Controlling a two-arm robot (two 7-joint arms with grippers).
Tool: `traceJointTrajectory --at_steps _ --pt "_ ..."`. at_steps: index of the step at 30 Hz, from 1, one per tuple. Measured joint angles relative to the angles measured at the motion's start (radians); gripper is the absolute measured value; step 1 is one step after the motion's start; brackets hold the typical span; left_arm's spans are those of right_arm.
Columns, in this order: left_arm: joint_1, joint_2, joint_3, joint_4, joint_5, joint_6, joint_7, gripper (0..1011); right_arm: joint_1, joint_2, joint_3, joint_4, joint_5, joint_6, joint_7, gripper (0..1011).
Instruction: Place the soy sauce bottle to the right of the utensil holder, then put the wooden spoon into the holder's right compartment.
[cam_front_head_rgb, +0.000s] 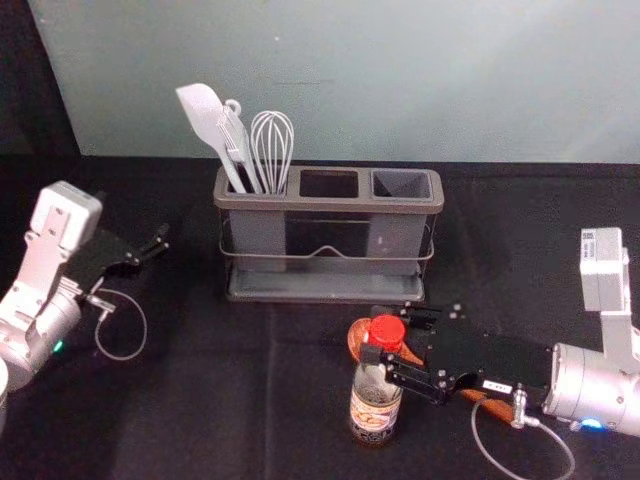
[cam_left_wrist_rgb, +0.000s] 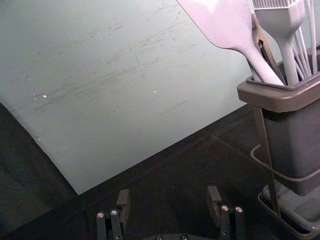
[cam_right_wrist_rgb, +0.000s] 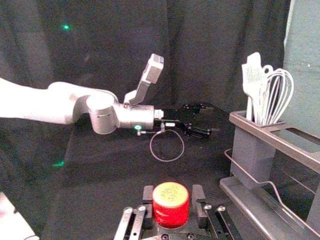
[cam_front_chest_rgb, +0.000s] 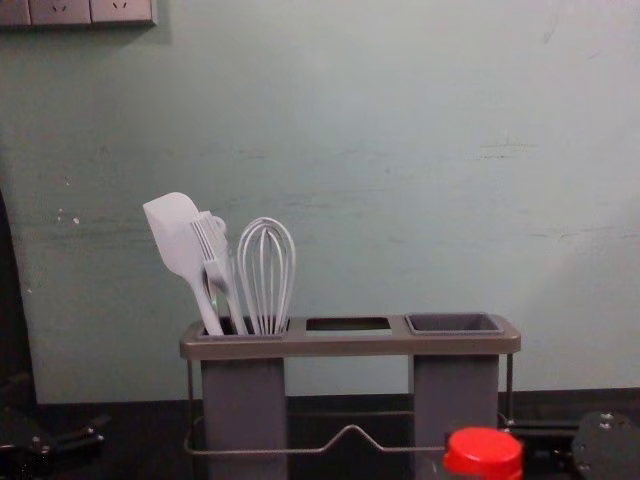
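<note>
One bottle (cam_front_head_rgb: 376, 408) clasped by right gripper (cam_front_head_rgb: 375, 334) above one wooden spoon (cam_front_head_rgb: 356, 340); one holder (cam_front_head_rgb: 330, 205), bare cloth (cam_front_head_rgb: 185, 290) between its left edge and spread left gripper (cam_front_head_rgb: 160, 241).

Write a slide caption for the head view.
Reaching over the wooden spoon, the right gripper holds the soy sauce bottle in front of the utensil holder.
</note>
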Motion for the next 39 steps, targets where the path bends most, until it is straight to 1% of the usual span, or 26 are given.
traceJointTrajectory --at_steps 1,2,3,5,13,18,22,26,28,29,30,32,33,35,39 --pt "0.000 0.000 0.000 0.000 0.000 0.000 0.000 1005 0.000 0.000 0.000 0.000 0.000 0.000 0.000 460" --pt "0.000 0.000 0.000 0.000 0.000 0.000 0.000 1005 0.000 0.000 0.000 0.000 0.000 0.000 0.000 449" --pt "0.000 0.000 0.000 0.000 0.000 0.000 0.000 1005 0.000 0.000 0.000 0.000 0.000 0.000 0.000 403" --pt "0.000 0.000 0.000 0.000 0.000 0.000 0.000 1005 0.000 0.000 0.000 0.000 0.000 0.000 0.000 382" --pt "0.000 0.000 0.000 0.000 0.000 0.000 0.000 1005 -0.004 0.009 0.003 -0.012 -0.008 -0.004 -0.008 382" --pt "0.000 0.000 0.000 0.000 0.000 0.000 0.000 1005 -0.018 0.030 0.023 -0.049 -0.011 -0.010 -0.029 382" --pt "0.000 0.000 0.000 0.000 0.000 0.000 0.000 1005 -0.036 0.052 0.047 -0.081 -0.011 -0.021 -0.045 382" --pt "0.000 0.000 0.000 0.000 0.000 0.000 0.000 1005 -0.064 0.074 0.088 -0.102 0.000 -0.037 -0.067 382" --pt "0.000 0.000 0.000 0.000 0.000 0.000 0.000 1005 -0.088 0.089 0.130 -0.103 0.023 -0.051 -0.079 382" --pt "0.000 0.000 0.000 0.000 0.000 0.000 0.000 1005 -0.088 0.089 0.130 -0.103 0.023 -0.051 -0.079 382" --pt "0.000 0.000 0.000 0.000 0.000 0.000 0.000 1005 -0.094 0.091 0.140 -0.100 0.028 -0.054 -0.082 382" --pt "0.000 0.000 0.000 0.000 0.000 0.000 0.000 1005 -0.113 0.102 0.183 -0.081 0.048 -0.067 -0.087 382" --pt "0.000 0.000 0.000 0.000 0.000 0.000 0.000 1005 -0.113 0.102 0.183 -0.081 0.048 -0.067 -0.087 383" --pt "0.000 0.000 0.000 0.000 0.000 0.000 0.000 1005 -0.128 0.111 0.220 -0.058 0.059 -0.077 -0.094 382" --pt "0.000 0.000 0.000 0.000 0.000 0.000 0.000 1005 -0.137 0.114 0.251 -0.029 0.067 -0.084 -0.101 382"
